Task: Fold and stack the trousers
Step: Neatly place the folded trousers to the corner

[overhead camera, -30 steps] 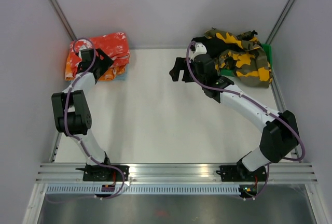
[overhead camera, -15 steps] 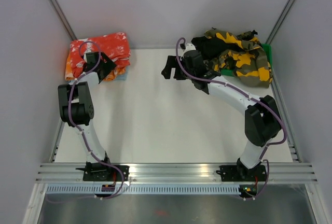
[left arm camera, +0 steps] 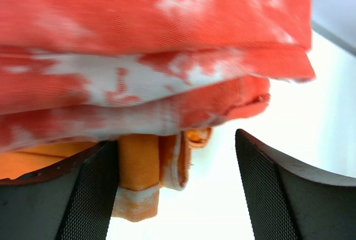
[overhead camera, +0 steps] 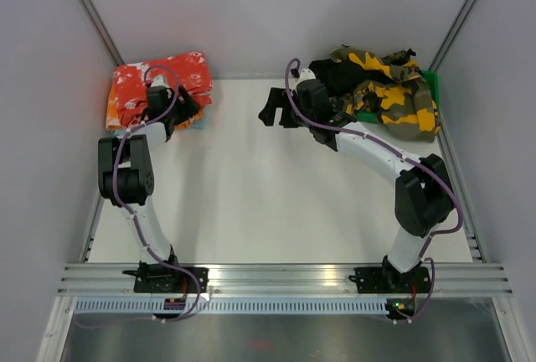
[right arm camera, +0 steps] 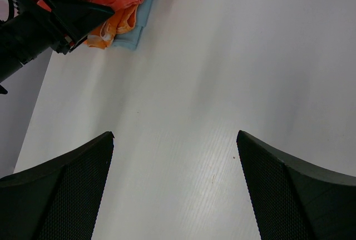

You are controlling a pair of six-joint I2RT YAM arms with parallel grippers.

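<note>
1. The white surface (overhead camera: 276,203) carries all the cloth.
2. A yellow-green camouflage pile (overhead camera: 389,94) lies at its far right corner.
3. The red trousers (overhead camera: 159,77) lie folded at the far left corner, on top of an orange pair (left arm camera: 139,168).
4. The left claw (left arm camera: 175,143) is at the edge of this stack, with its fingers apart.
5. The right claw (right arm camera: 175,137) hangs above the surface, near the camouflage pile, also with fingers apart and nothing between them.

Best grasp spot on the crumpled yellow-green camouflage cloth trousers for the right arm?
Probably a raised fold near the left edge of the crumpled yellow-green camouflage cloth trousers, approached from above and from the left. The heap is bunched with no flat hem showing, and the open right gripper hovers over the white table on that side.
</note>
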